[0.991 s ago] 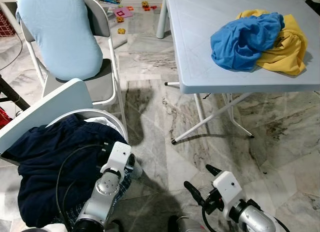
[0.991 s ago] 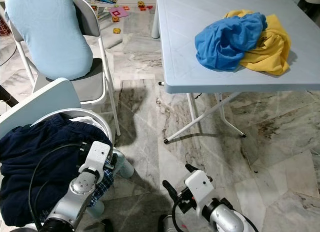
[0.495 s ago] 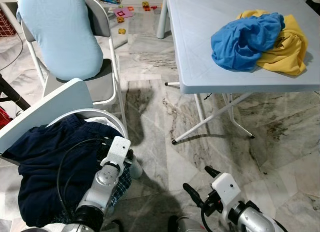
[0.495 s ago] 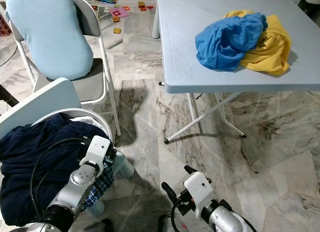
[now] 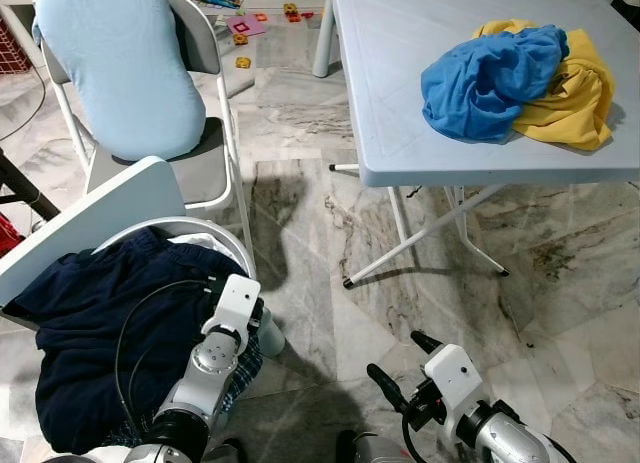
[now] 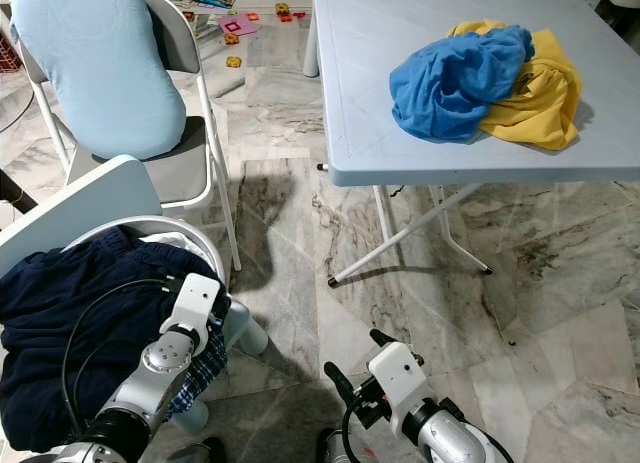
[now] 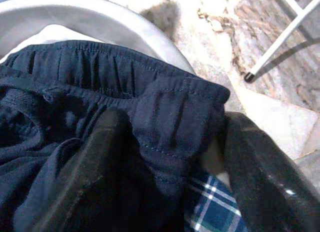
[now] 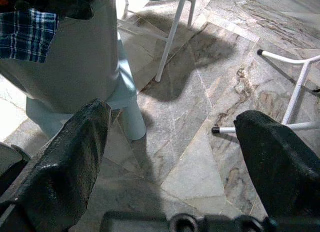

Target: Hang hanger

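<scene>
reaching down into the laundry basket [image 5: 195, 228], your left gripper [image 7: 170, 177] has its two black fingers [image 7: 87, 167] spread wide, with the elastic waistband of the dark navy garment [image 5: 90, 333] bunched between them; you cannot tell from the wrist view whether either finger actually presses the cloth. just beyond that waistband lies the pale rim of the basket, and under the fingers a bit of blue plaid cloth [image 7: 210, 212] peeks out. your right gripper [image 5: 400, 368] hangs low over the marble floor [image 5: 560, 283], its fingers [image 8: 70, 157] spread apart with nothing between them; past them stand the basket's grey wall and a white leg of the folding chair [image 5: 205, 113]. a light blue garment [image 5: 115, 63] is draped over that chair's back. well away from both sets of fingers, on the grey folding table [image 5: 400, 73], a blue shirt [image 5: 485, 78] lies crumpled against a yellow shirt [image 5: 575, 93]. as for the hanger, you cannot make one out anywhere
</scene>
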